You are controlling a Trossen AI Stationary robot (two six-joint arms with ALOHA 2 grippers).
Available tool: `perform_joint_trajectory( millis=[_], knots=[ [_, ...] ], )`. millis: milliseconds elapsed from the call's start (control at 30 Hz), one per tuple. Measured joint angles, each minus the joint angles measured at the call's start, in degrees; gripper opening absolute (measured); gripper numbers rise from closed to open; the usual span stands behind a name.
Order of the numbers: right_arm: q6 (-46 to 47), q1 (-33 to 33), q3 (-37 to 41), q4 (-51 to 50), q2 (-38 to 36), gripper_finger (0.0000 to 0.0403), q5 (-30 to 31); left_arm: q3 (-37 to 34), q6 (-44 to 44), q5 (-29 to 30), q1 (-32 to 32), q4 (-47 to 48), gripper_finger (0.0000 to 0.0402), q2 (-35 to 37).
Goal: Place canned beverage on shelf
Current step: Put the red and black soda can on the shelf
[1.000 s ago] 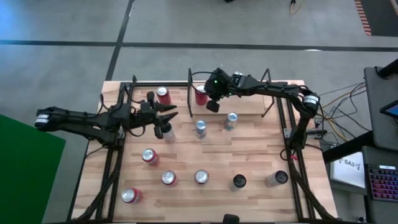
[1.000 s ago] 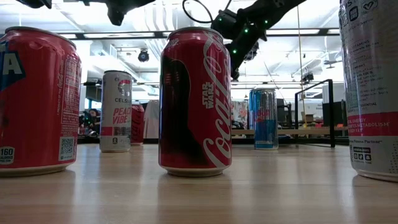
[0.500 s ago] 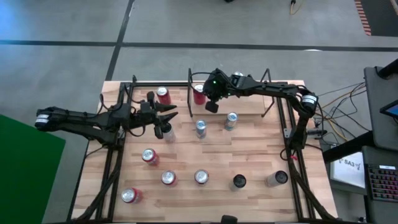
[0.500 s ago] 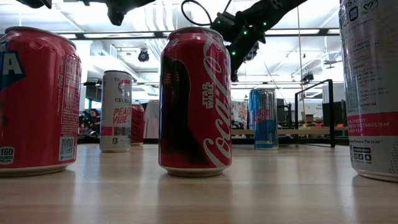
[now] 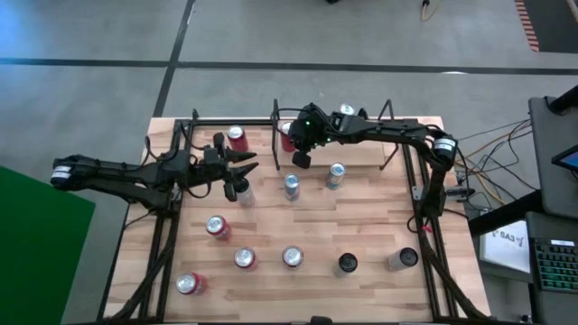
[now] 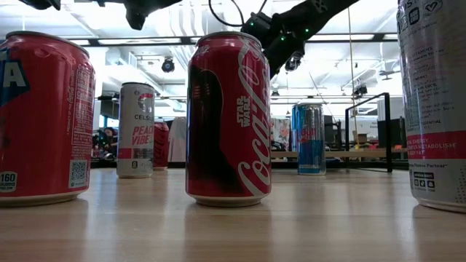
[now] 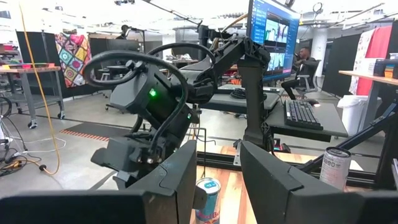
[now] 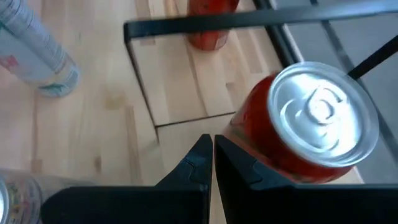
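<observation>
Right claw pinched shut and empty at upper centre, beside the red can already on the shelf; left claw partly open and empty above the table centre-left.

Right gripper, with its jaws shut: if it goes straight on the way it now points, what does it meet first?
Most likely the red can just ahead of the right gripper, on the shelf. Depth is unclear, so it might slide past the can's side onto the board.

Robotics lab: monitors, workbenches.
</observation>
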State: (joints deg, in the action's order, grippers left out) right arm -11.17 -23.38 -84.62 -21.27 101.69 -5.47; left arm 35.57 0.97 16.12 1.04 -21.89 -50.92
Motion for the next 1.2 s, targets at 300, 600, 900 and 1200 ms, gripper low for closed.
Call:
perform_joint_trajectory(
  millis=[300,600,900,1200],
  knots=[
    [-2.0,-0.1,0.0,0.6,0.0,0.0009,5.1,0.0,0.0,0.0,0.0,0.0,0.0109,0.0],
    [-3.5,-0.5,0.0,1.0,0.6,0.0009,5.6,0.0,0.0,0.0,0.0,0.0,0.0109,0.0],
    [-3.0,-0.6,0.0,-3.1,-2.0,0.0009,6.0,0.0,0.0,0.0,0.0,0.0,0.0109,0.0],
    [-3.2,-2.5,0.0,-2.6,-0.6,0.0009,9.2,0.0,0.2,0.0,0.0,0.0,0.0109,0.0]
  ],
)
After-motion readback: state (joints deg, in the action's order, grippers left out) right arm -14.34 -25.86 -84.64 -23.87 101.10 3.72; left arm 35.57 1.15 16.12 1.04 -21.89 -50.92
